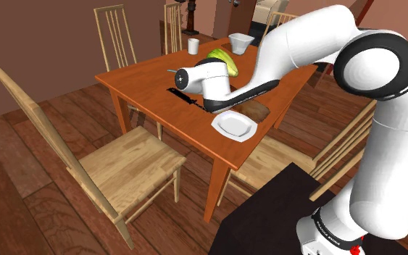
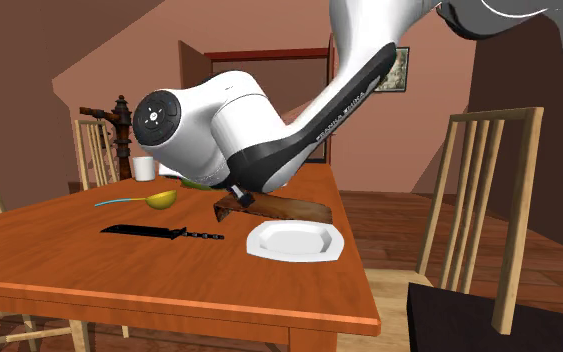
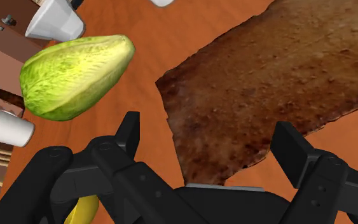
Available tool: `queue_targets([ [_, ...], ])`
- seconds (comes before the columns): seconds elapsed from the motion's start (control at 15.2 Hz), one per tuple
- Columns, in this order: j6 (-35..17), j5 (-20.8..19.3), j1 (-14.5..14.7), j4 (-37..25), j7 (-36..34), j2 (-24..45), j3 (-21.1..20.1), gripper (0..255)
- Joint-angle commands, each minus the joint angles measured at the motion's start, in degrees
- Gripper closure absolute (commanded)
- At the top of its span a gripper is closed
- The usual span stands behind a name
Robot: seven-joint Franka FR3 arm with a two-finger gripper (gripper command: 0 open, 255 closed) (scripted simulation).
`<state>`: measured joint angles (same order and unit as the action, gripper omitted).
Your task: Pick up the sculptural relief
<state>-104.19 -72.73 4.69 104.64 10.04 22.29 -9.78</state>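
Wood table [image 1: 144,80]: relief [image 3: 279,83] under spread fingers [image 3: 130,132]; lettuce [image 3: 75,76], plate [image 1: 234,124] nr.

An orange-brown wooden table [image 1: 140,72] is ringed by pale slat-backed chairs [image 1: 126,168]. Dark plank flooring [image 1: 21,152] is laid beneath, and reddish-brown walls [image 1: 43,36] are seen behind.
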Motion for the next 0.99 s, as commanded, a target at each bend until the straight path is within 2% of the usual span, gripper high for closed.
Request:
queue_targets([
  [0.0, -0.1, -4.67, 1.12, -2.89, 0.57, 4.27, 0.62, 0],
  [0.13, -0.4, -7.94, 1.89, -5.07, 1.13, 7.35, 1.28, 0],
  [0.73, -1.0, -9.3, 2.09, -5.34, -2.37, 11.08, 1.61, 0],
  [0.79, -1.01, -9.33, 2.11, -5.15, -2.55, 11.06, 1.61, 255],
  [0.92, -1.07, -9.37, 2.07, -5.1, -2.57, 11.04, 1.63, 255],
])
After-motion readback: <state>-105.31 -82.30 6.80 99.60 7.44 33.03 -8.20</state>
